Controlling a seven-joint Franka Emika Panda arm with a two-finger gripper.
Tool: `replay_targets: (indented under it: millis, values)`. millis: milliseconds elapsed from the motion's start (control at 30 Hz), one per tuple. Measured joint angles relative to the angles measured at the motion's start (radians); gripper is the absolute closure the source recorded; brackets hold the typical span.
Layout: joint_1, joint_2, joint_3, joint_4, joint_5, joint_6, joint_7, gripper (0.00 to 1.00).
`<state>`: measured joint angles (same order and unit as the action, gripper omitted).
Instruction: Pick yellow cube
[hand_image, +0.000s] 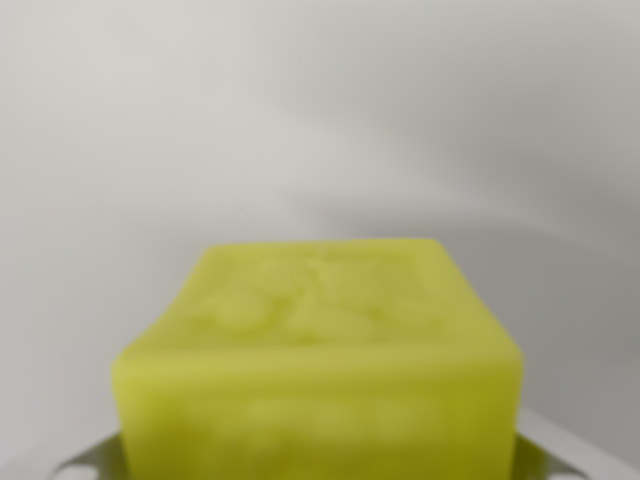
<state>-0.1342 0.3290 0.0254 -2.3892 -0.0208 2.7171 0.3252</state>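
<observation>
The yellow cube (320, 350) fills the bottom middle of the wrist view, very close to the camera and blurred. Its top face is slightly mottled. Pale grey fingertips (92, 462) show at the cube's lower left, and another sits at its lower right, each pressed against a side of the cube. My gripper (320, 462) is shut on the yellow cube, which sits between the two fingers. The cube's underside and the rest of the fingers are cut off by the bottom edge of the picture.
Behind the cube lies a plain white surface (300, 120) with soft grey shadows (470, 200) across the wrist view's right.
</observation>
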Motion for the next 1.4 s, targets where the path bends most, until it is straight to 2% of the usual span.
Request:
replay_targets:
  millis: [733,1400]
  values:
    - [0.002,-0.138,0.0,-0.008,0.011,-0.13,-0.008,1.0]
    - [0.003,-0.248,0.0,0.007,0.017,-0.256,-0.012,1.0]
